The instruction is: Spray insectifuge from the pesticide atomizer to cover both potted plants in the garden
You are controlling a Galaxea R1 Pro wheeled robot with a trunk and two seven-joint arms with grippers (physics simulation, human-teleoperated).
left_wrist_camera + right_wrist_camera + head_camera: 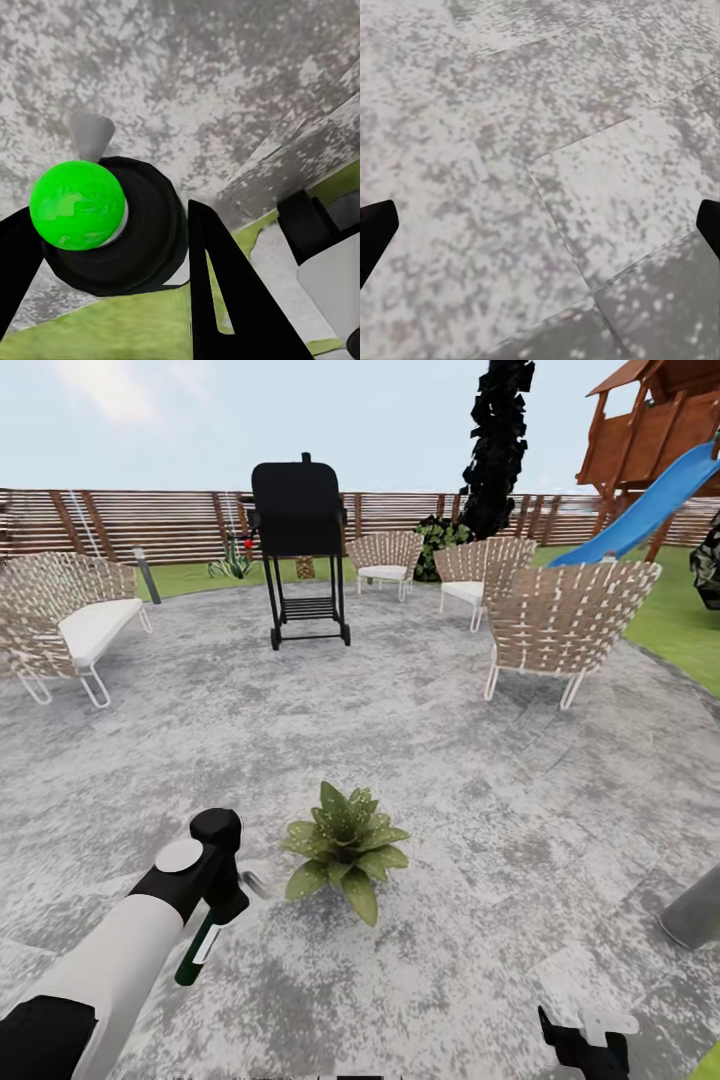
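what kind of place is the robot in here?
Looks like a backyard garden patio: round grey stone patio with woven chairs, a black grill, a slat wooden fence and a playset slide.

Colours and patterns on the patio

Patio (pixel 450 780): mottled grey stone. Potted plant (pixel 345 847): green, white-speckled leaves. Pesticide atomizer (pixel 197 952): dark green, white band, bright green cap (pixel 77 205). Grill (pixel 298 540): black. Slide (pixel 650 508): blue. Chairs (pixel 560 622): tan woven, white cushions.

black grill (pixel 298 545) among wicker chairs (pixel 565 622); blue slide (pixel 650 505), perhaps a playset
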